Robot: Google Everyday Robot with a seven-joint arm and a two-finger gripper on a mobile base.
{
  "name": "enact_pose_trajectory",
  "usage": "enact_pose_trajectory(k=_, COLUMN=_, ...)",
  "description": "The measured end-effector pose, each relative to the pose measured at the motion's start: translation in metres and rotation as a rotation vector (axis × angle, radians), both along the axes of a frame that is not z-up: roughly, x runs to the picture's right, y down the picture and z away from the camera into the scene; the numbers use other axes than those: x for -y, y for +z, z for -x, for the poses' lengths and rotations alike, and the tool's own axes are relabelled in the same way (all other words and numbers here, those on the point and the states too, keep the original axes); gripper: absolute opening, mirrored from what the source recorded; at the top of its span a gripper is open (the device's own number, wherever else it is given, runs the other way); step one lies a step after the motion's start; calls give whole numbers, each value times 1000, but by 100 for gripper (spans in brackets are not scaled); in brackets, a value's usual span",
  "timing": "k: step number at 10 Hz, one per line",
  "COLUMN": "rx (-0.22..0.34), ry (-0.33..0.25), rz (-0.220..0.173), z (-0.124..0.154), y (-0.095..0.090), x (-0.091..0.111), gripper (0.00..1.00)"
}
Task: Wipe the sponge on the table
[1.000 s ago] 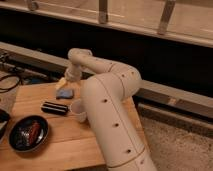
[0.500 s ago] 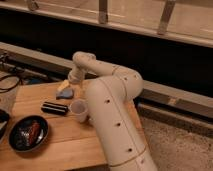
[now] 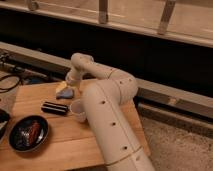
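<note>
In the camera view, you see the light brown wooden plank-topped table (image 3: 60, 150) filling the lower left, with the robot's thick white arm (image 3: 107, 117) rising from the bottom edge and bending back over the table's far right part. At the arm's end, the gripper (image 3: 69, 84) is down low over the far side of the table, just above the sponge. From here you cannot tell whether it is clamped on anything or spread apart.

The small flat blue-grey sponge (image 3: 66, 93) lies on the tabletop near the far edge, right below the gripper. A pale yellowish patch (image 3: 61, 86) shows at its far-left side, touching it. You cannot tell whether that patch belongs to the sponge.

Just in front of the sponge lies a long black rectangular bar (image 3: 55, 107), flat on the wood and apart from the sponge. To the bar's right, a small white cup (image 3: 78, 110) stands upright, close against the arm. Nearer to you on the left sits a round black plate (image 3: 15, 142) holding something reddish-brown (image 3: 31, 132).

Off the table's far-left corner, dark cables (image 3: 9, 82) loop on the ground. To the right of the table you see speckled grey floor (image 3: 180, 145).
</note>
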State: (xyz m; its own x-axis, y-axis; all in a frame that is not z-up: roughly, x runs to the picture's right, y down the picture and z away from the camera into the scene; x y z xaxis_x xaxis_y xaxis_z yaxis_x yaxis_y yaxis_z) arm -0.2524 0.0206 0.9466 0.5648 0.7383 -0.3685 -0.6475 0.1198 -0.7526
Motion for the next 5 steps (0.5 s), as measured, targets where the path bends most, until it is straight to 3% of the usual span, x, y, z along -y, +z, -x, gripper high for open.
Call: enact_pose_trajectory(k=5, rx=62, ry=-34, rz=73, z=22, y=6, x=-18, gripper=93)
